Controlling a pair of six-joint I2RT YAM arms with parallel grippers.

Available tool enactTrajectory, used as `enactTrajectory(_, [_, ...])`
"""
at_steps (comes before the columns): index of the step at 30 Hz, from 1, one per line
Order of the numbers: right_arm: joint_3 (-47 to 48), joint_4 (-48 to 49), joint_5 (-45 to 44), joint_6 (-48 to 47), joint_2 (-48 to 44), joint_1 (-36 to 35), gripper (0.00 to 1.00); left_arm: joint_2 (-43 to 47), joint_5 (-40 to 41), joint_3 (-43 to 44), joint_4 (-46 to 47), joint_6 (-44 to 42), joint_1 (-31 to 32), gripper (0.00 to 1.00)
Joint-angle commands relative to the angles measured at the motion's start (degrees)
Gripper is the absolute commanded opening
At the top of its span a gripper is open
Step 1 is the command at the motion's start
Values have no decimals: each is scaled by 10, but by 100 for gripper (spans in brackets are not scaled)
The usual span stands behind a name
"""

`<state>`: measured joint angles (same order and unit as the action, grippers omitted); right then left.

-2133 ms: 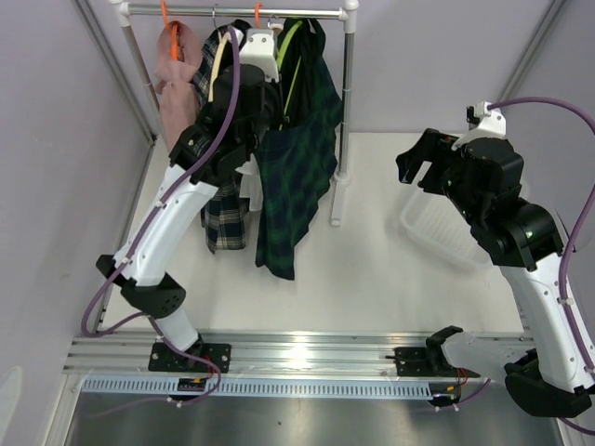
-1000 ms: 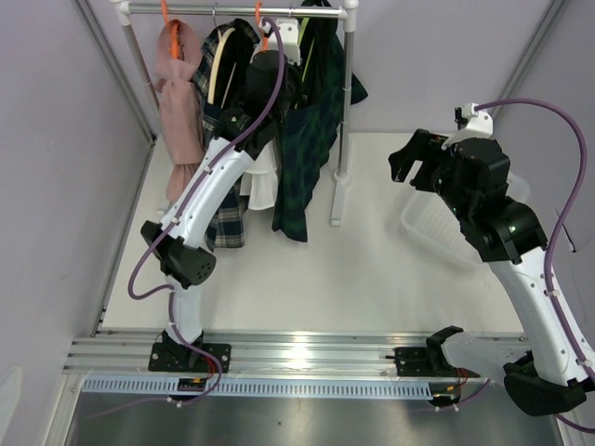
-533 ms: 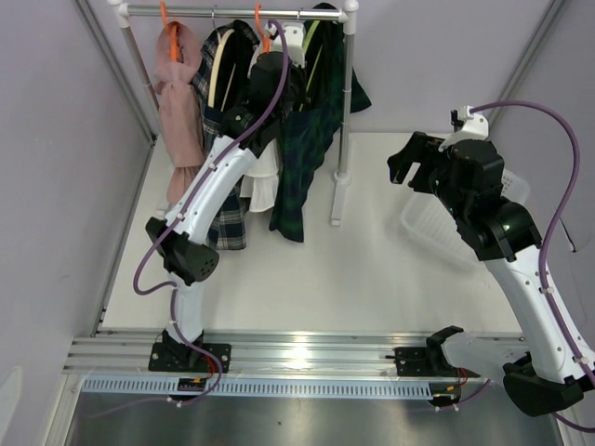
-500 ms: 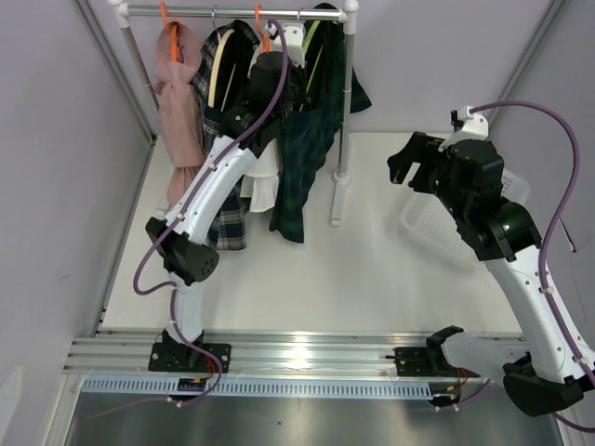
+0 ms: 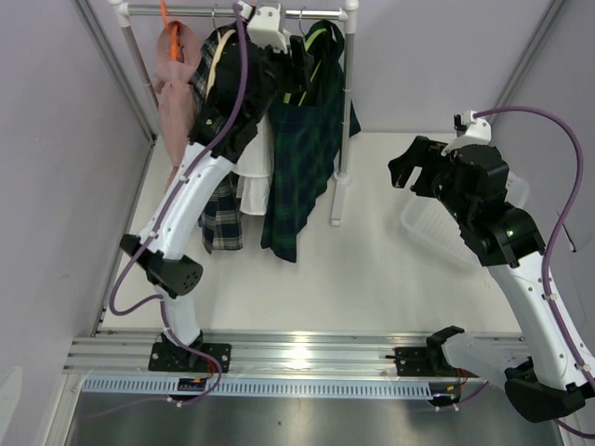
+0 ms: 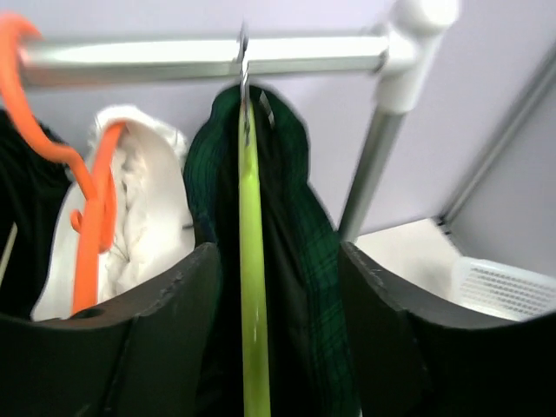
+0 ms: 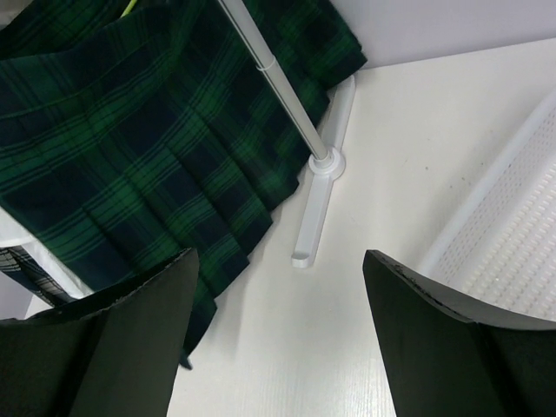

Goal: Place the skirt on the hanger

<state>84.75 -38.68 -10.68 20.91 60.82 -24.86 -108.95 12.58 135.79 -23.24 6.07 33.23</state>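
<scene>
The dark green tartan skirt (image 5: 302, 158) hangs from the lime-green hanger (image 5: 318, 37), whose hook (image 6: 244, 52) sits over the silver rail (image 5: 232, 11). In the left wrist view the hanger (image 6: 250, 261) runs straight down between my left gripper's fingers (image 6: 130, 347), with the skirt (image 6: 300, 252) draped over it. My left gripper (image 5: 296, 65) is open, with a gap on both sides of the hanger. My right gripper (image 5: 414, 167) hovers open and empty to the right of the rack. It looks down at the skirt's hem (image 7: 156, 148).
A pink garment (image 5: 172, 84) on an orange hanger (image 5: 167, 23), a navy-and-white checked garment (image 5: 223, 204) and a white ruffled one (image 5: 251, 181) hang left of the skirt. The rack's pole (image 7: 278, 78) and foot (image 7: 317, 208) stand beside it. A white basket (image 5: 446, 232) lies under the right arm.
My left gripper has opened and let go of the hanger, and its wrist has risen toward the rail. The skirt now hangs flatter and a little further left. The right arm barely moved.
</scene>
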Motion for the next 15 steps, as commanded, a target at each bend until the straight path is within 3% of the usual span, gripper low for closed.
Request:
enactTrajectory(1, [-9,18,14,-3,-23,4,84,80,-65,-3,13,12,-2,65])
enactTrajectory(6, [-25,13,32,-6,-40,6,87,177,-135,-48,-49,29,-2,66])
enactTrajectory(9, [-34,0,47,-8,-48,6,91,271,-161,-142,-68,54,-2,70])
enactTrajectory(10, [-38,-2,51,-8,-54,7,91,302,-171,-241,-54,61,-2,70])
enactTrajectory(15, [-67,-7,51,4,-75,6,99,501,-183,-478,-39,93,-1,72])
